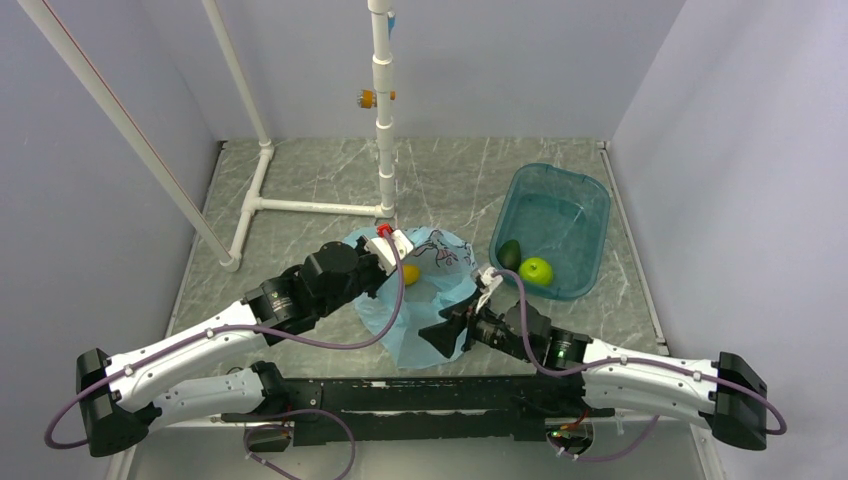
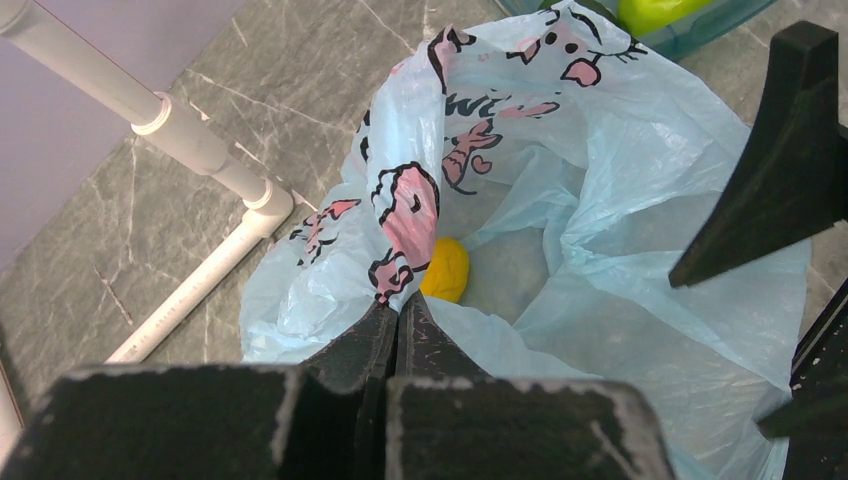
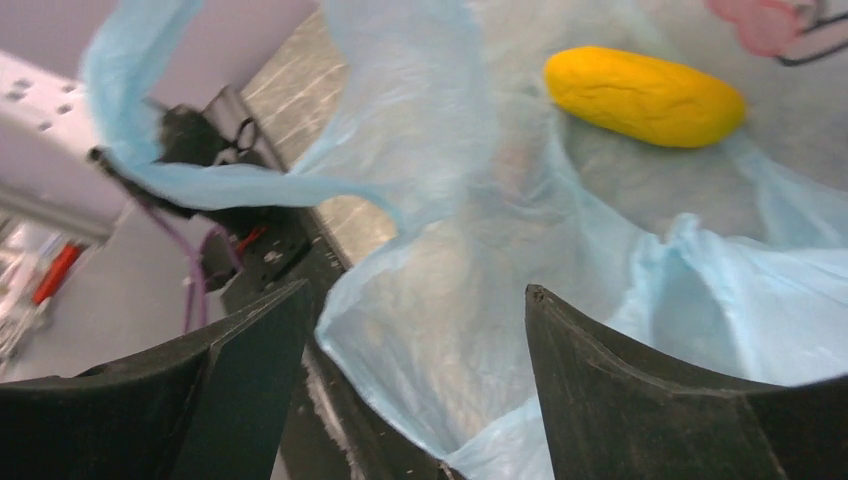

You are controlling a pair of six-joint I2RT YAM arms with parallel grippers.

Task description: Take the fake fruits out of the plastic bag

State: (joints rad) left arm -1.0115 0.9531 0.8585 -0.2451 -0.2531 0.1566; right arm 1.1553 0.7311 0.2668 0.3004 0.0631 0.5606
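You've got L pincer [image 2: 400, 325] clamped on the bag [image 2: 620, 150] rim; R pincer [image 3: 415, 290] is wide at its mouth. Inside the bag: yellow fruit [image 3: 645, 95]. The apple [image 1: 536, 269] & dark green fruit [image 1: 510, 254] are in the tub [image 1: 590, 200].

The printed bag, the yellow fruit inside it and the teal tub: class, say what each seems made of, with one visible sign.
Printed bag: likely thin plastic film, translucent, faintly glossy, crumpled into sharp creases.
Yellow fruit: probably moulded plastic or foam, matte, finely wrinkled skin, uniform colour.
Teal tub: rigid tinted plastic, see-through, smooth, holding its moulded shape.
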